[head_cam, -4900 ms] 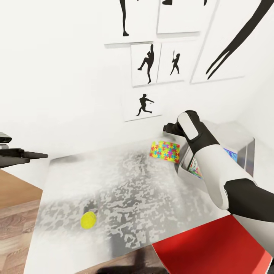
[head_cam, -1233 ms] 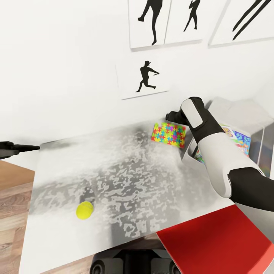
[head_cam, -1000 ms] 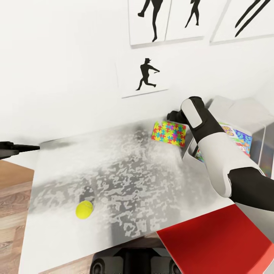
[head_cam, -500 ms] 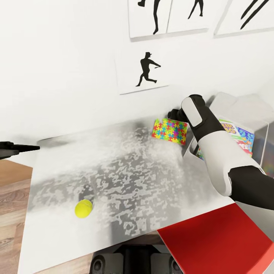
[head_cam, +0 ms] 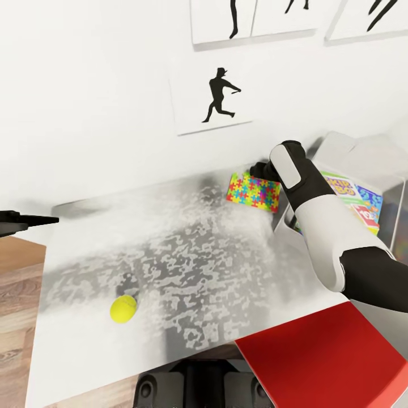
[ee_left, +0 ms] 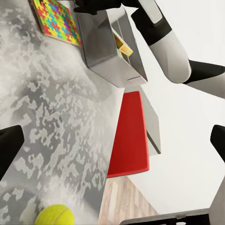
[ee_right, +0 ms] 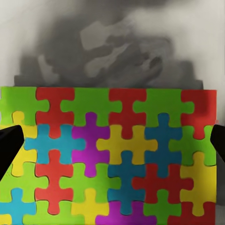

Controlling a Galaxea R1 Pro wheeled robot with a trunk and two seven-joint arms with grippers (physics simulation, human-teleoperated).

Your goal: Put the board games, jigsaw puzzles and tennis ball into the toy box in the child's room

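Note:
A jigsaw puzzle (head_cam: pixel 253 192) of bright interlocking pieces lies on the table (head_cam: pixel 198 260) near the wall, beside the light grey toy box (head_cam: pixel 357 156). My right gripper (head_cam: pixel 259 170) hovers at the puzzle's far edge. In the right wrist view the gripper (ee_right: pixel 112 143) stands open, its dark fingertips (ee_right: pixel 9 145) either side of the puzzle (ee_right: pixel 112 159). A SKIP BO board game (head_cam: pixel 347 190) rests inside the toy box. The tennis ball (head_cam: pixel 123 309) sits near the table's front left. My left gripper (head_cam: pixel 28 220) hangs open and empty off the table's left end, with the ball (ee_left: pixel 55 216) below it.
A flat red panel (head_cam: pixel 323 362) juts out at the table's front right corner, under my right elbow. Baseball-player silhouette prints (head_cam: pixel 221 96) hang on the white wall behind. Wood floor (head_cam: pixel 17 317) shows past the table's left edge.
The head view has shifted, so the prints sit higher in the picture. My right gripper stays at the puzzle's far edge and the ball has not rolled.

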